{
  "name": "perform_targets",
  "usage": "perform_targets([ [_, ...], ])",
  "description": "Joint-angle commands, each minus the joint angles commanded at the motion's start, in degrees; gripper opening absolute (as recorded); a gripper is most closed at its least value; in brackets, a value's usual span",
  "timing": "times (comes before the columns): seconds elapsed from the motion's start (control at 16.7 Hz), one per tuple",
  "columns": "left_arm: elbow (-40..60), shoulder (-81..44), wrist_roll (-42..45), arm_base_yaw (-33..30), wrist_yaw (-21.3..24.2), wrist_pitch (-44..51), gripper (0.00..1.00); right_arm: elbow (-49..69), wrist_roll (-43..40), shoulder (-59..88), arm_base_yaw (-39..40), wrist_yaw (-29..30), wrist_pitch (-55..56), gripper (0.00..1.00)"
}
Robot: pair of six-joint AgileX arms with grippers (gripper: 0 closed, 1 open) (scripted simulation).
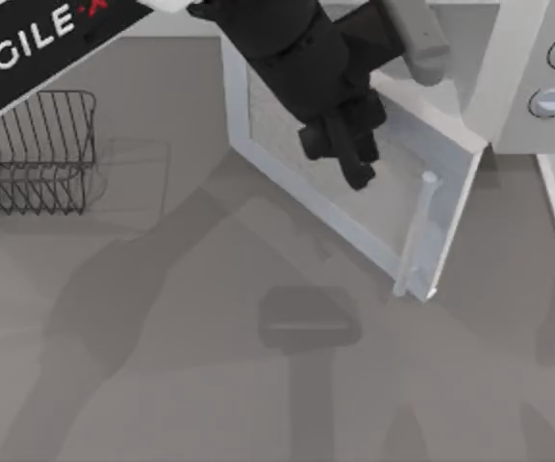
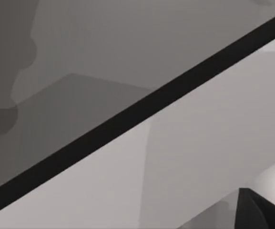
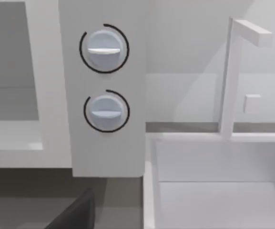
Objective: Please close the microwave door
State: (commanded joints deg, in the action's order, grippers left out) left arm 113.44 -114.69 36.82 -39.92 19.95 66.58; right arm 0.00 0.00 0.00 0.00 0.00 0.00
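1. Hidden and cut off: our left arm reached in from the top view's upper left. Its left gripper (image 1: 354, 166) hung over the window of the microwave door (image 1: 287, 144), and the arm covered the door's upper part. We could not tell whether the claw was spread or pressed together; the fingers merged into one dark mass from above.
2. The left wrist view gave little: a dark diagonal band, likely the door's inner edge (image 2: 127, 121), crossing pale grey surfaces, plus a dark finger tip (image 2: 261, 212) in one corner.
3. The right gripper (image 3: 75, 214) showed as a dark sliver at the edge of the right wrist view; its claw state could not be judged.
4. Task thing: the microwave (image 1: 522, 58) sat at the top view's upper right, cut by the frame. Its door stood swung well open, angled out over the table (image 1: 162, 366), with the pale bar handle (image 1: 416, 231) at its free end, nearest the table's middle.
5. Containers: what showed of the microwave's pale cavity (image 3: 8, 95) was bare in the right wrist view. The wire rack (image 1: 37, 154) near the left of the table held nothing we could see.
6. Surroundings: two round knobs (image 3: 104, 47) sat one above the other on the side panel. A white frame-like structure (image 3: 232, 76) stood just beside the microwave; we could not identify it.
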Motion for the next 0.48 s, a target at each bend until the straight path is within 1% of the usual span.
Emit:
perform_targets([
  [0.24,0.1,-1.7,-0.6,-1.4,0.4,1.9,0.00,0.0,0.0,0.0,0.0,0.0,0.0,1.00],
  [0.48,2.2,-2.7,-1.2,-1.9,-0.1,1.5,0.00,0.0,0.0,0.0,0.0,0.0,0.0,1.00],
])
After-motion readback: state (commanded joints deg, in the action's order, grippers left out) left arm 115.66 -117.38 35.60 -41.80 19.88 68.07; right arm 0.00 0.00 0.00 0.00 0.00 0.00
